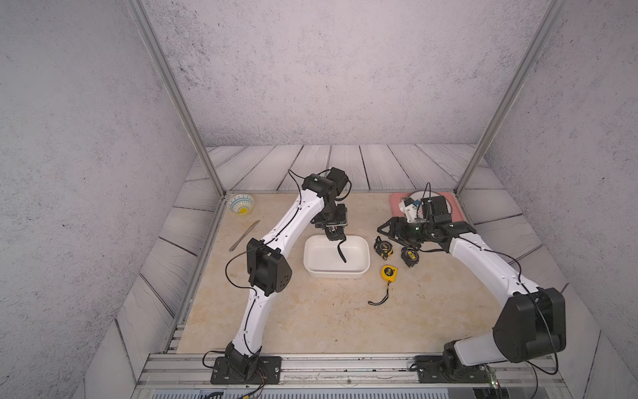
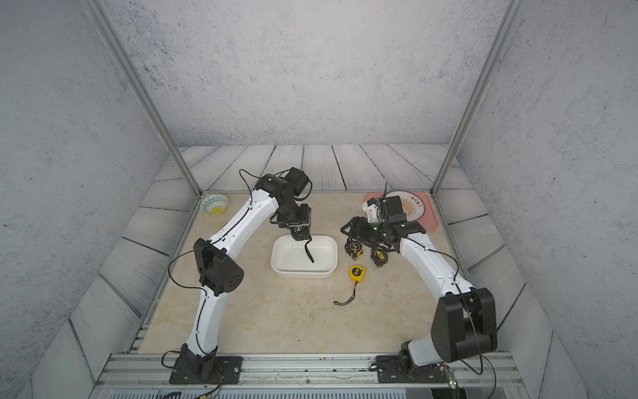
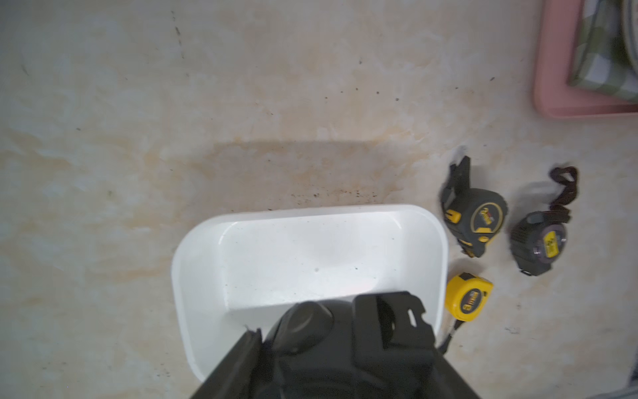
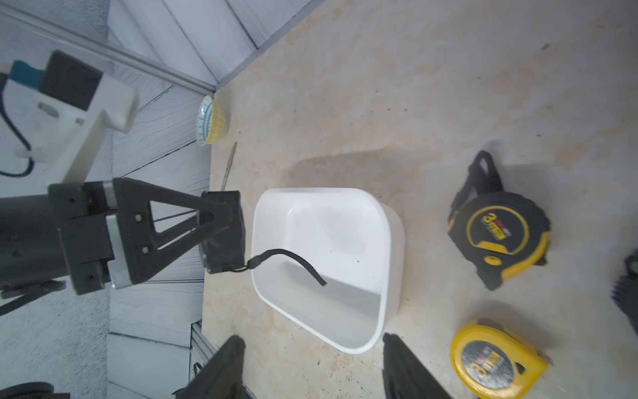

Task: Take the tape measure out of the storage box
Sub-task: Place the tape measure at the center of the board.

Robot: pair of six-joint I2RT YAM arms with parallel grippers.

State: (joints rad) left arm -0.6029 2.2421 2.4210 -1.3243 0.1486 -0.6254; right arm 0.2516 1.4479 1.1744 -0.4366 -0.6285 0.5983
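Note:
My left gripper [image 1: 334,235] is shut on a black tape measure [image 4: 224,231] and holds it in the air above the middle of the far rim of the white storage box [image 1: 336,274]. The tape measure's black strap [image 4: 293,257] hangs down into the box, which otherwise holds nothing. In the left wrist view the black case [image 3: 345,331] fills the space between the fingers. My right gripper [image 4: 312,342] is open and holds nothing; it hovers to the right of the box, above two dark tape measures [image 1: 384,248] [image 1: 409,256].
A yellow tape measure [image 1: 389,272] with a wrist loop lies on the table off the box's near right corner. A pink tray [image 1: 455,210] sits at the back right. A patterned bowl [image 1: 240,203] and a knife [image 1: 244,235] lie at the back left.

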